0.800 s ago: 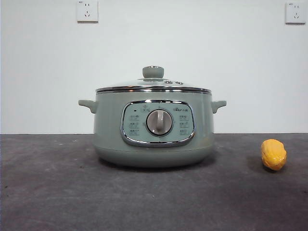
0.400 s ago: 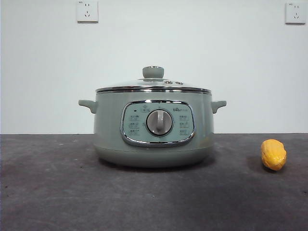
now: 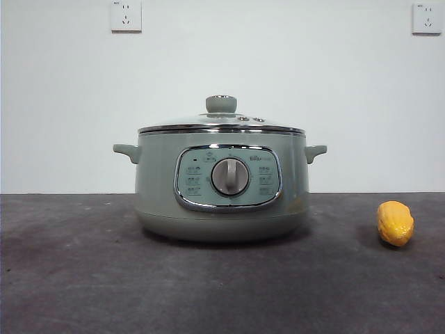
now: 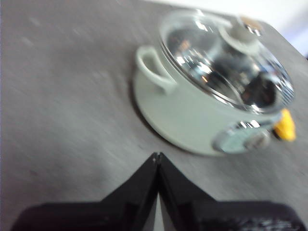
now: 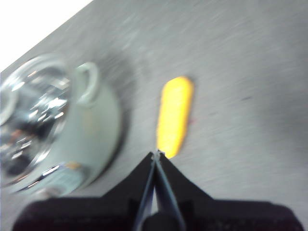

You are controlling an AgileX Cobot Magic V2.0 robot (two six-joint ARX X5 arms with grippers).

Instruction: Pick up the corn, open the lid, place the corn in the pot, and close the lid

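Observation:
The pale green pot [image 3: 222, 184] stands mid-table with its glass lid [image 3: 221, 122] on it. The yellow corn [image 3: 395, 223] lies on the table to the pot's right. Neither arm shows in the front view. My right gripper [image 5: 157, 153] is shut and empty, hovering above the table with the corn [image 5: 174, 115] just beyond its tips and the pot [image 5: 53, 125] off to one side. My left gripper [image 4: 157, 156] is shut and empty, above bare table short of the pot [image 4: 192, 115]; the lid [image 4: 226, 57] and a bit of corn [image 4: 285, 126] show beyond.
A dark grey tabletop [image 3: 83, 278] runs to a white wall with two sockets [image 3: 126, 15] high up. Open tabletop lies to the pot's left and in front of it.

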